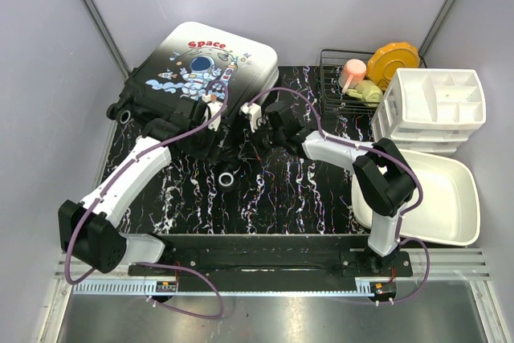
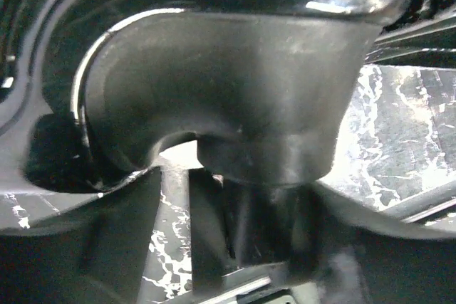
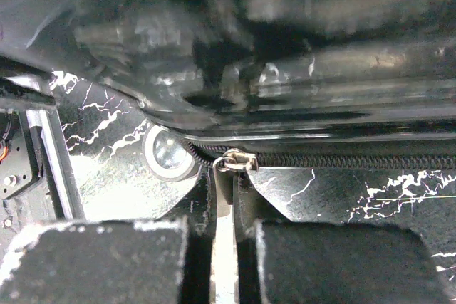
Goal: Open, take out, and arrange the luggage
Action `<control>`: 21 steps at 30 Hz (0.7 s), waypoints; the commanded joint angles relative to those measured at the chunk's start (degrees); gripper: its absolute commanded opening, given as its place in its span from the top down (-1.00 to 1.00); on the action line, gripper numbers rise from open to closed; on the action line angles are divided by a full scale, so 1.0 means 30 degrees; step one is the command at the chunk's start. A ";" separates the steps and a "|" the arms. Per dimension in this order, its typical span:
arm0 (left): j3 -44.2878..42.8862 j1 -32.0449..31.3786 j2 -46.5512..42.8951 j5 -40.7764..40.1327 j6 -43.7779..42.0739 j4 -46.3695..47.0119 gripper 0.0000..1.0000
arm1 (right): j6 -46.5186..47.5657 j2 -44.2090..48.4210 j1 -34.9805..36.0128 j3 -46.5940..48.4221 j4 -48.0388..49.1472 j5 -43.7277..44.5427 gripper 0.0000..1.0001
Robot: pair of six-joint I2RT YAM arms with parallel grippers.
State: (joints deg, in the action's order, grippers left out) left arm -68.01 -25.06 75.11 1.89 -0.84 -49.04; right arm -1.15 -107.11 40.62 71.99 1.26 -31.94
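Observation:
The luggage lies flat and closed at the back left, astronaut print and red "Space" facing up. My right gripper is at its near right edge. In the right wrist view the gripper is shut on the silver zipper pull, which hangs from the slider on the black zipper along the shell's edge. My left gripper presses against the luggage's near side. The left wrist view is filled by a dark grey moulded part of the luggage, and the fingers there are dark and unclear.
A small white-rimmed wheel of the luggage sticks out from its near side over the black marbled table; it also shows in the right wrist view. A wire rack with an orange plate, a white drawer organiser and a white basin are at the right.

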 commanded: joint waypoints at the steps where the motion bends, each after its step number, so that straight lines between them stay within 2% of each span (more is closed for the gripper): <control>1: -0.0856 0.0092 0.0158 0.0597 -0.0128 0.0906 -0.02 | 0.0265 0.0957 0.0551 0.0234 0.2511 -0.0250 1.00; 2: -0.0827 0.0091 0.0129 0.0745 -0.0333 0.0877 0.11 | 0.0294 0.0986 0.0522 0.0233 0.2453 -0.0250 1.00; 3: -0.0595 0.0091 -0.0016 0.1124 -0.0538 0.0790 0.40 | 0.0266 0.1045 0.0522 0.0175 0.2452 -0.0250 1.00; 7: 0.0635 0.0324 -0.0894 0.1449 -0.1680 -0.0205 0.96 | 0.0149 0.1396 0.0609 -0.0293 0.2394 -0.0601 1.00; 13: 0.2716 0.2224 -0.3759 0.1947 -0.3818 -0.2373 1.00 | -0.0729 0.2098 0.0874 -0.1289 0.2394 -0.0107 1.00; 15: 0.2458 0.3163 -0.4205 0.2035 -0.4697 -0.2930 1.00 | -0.0791 0.2274 0.0670 -0.1377 0.1927 0.0827 1.00; 17: 0.2250 0.4424 -0.4324 0.2124 -0.5864 -0.3398 1.00 | -0.0557 0.2538 0.0086 -0.1436 0.1429 0.0863 1.00; 21: 0.2803 0.5216 -0.4295 0.1336 -0.7217 -0.3723 1.00 | 0.0875 0.2627 -0.2603 -0.0766 -0.0181 0.0454 1.00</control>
State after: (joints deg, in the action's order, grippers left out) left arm -60.71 -13.85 64.18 13.56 -15.59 -51.79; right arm -2.24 -105.43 42.89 67.99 5.17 -31.31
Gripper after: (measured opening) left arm 0.547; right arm 0.056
